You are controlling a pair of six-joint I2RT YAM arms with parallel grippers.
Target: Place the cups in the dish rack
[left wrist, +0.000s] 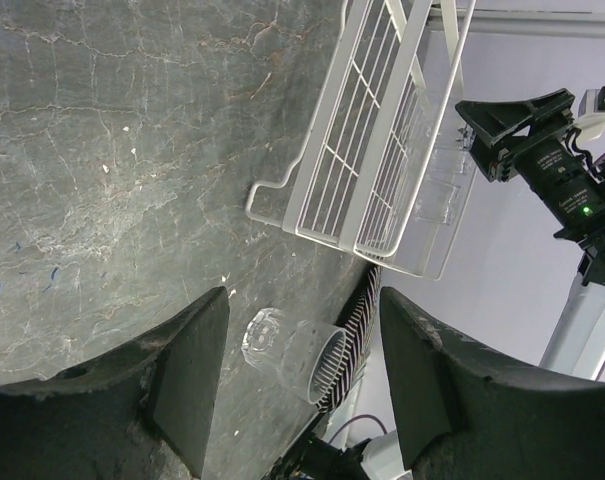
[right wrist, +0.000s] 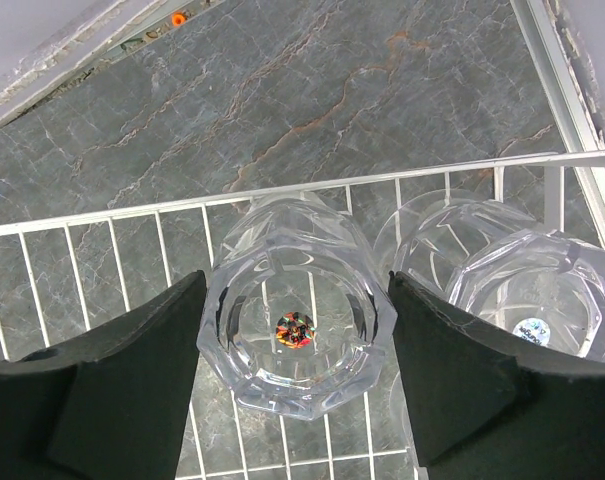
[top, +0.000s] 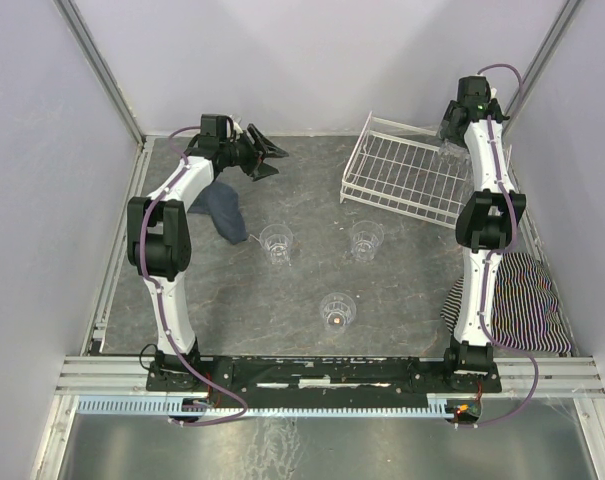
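1. Three loose cups (top: 337, 310) stand mid-table, awaiting pickup.
2. Left gripper (top: 272, 160), spread and empty, hangs near the far-left corner.
3. Right gripper (right wrist: 297, 285) releases a cup (right wrist: 297, 335) in the far-right-corner dish rack (top: 382, 165), probably seating it beside two racked cups (right wrist: 527, 295).

Right end effector (right wrist: 296, 305) releases base-up cup (right wrist: 295, 330) in dish rack (right wrist: 112, 262); more cups (right wrist: 527, 300) at right.

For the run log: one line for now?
right jaws: releasing cup in dish rack | left jaws: open, empty | racked: two cups | table: three cups
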